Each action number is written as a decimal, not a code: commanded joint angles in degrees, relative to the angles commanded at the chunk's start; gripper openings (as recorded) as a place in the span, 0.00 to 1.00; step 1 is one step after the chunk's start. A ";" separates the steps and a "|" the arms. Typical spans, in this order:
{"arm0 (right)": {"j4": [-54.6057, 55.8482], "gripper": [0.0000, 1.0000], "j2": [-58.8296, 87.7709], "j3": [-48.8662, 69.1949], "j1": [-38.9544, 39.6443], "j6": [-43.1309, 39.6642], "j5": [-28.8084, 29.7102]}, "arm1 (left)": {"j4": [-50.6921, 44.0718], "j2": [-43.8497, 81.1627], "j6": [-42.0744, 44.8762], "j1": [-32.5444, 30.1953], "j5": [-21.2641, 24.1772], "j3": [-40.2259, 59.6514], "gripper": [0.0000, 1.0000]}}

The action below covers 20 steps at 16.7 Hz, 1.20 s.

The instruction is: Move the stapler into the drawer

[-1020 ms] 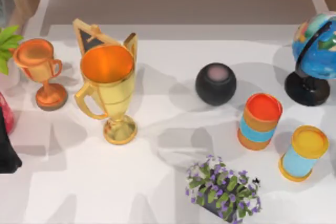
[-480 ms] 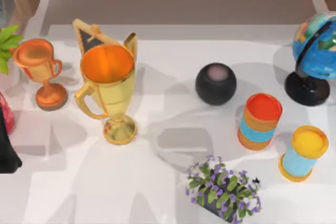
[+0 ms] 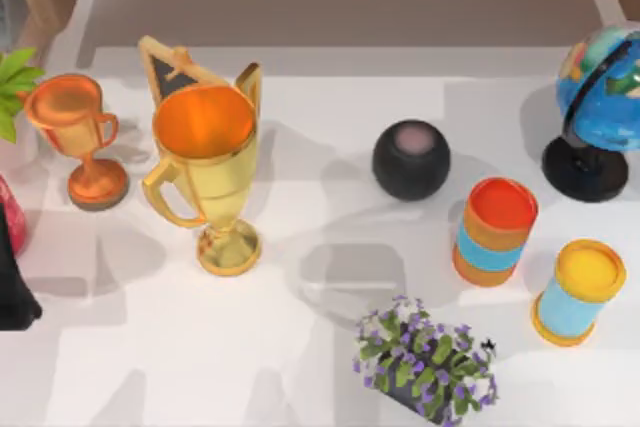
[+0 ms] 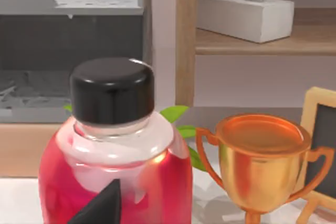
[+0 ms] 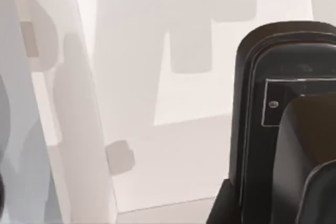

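Top view, left to right: left arm (image 3: 14,287) at the table's left edge, copper trophy (image 3: 78,137), gold trophy (image 3: 205,177), black round speaker (image 3: 411,159), flowerpot (image 3: 428,365), two striped cans (image 3: 493,231), globe (image 3: 603,107). Right wrist view: black stapler (image 5: 286,129) over the white drawer (image 5: 157,77). Whether either claw is open or closed, I cannot tell.

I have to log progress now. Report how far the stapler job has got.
Done: the stapler is brought to the drawer. In hand: the right wrist camera sits close over the black stapler, over the open white drawer. The left arm is parked at the table's left edge beside the red bottle. Left to do: lower the stapler into the drawer and release it there.
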 joint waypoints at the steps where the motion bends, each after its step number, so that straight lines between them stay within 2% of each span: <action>1: -0.17 0.00 3.07 2.28 -0.83 -1.54 0.20 | 0.00 0.00 0.00 0.00 0.00 0.00 1.00; 8: -2.23 0.00 16.91 4.86 -2.07 -10.98 1.96 | 0.00 0.00 0.00 0.00 0.00 0.00 1.00; 13: -2.08 0.00 16.94 4.93 -2.03 -10.73 1.89 | 0.00 0.00 0.00 0.00 0.00 0.00 1.00; 20: -5.82 0.00 10.89 7.49 0.16 -5.81 2.17 | 0.00 0.00 0.00 0.00 0.00 0.00 1.00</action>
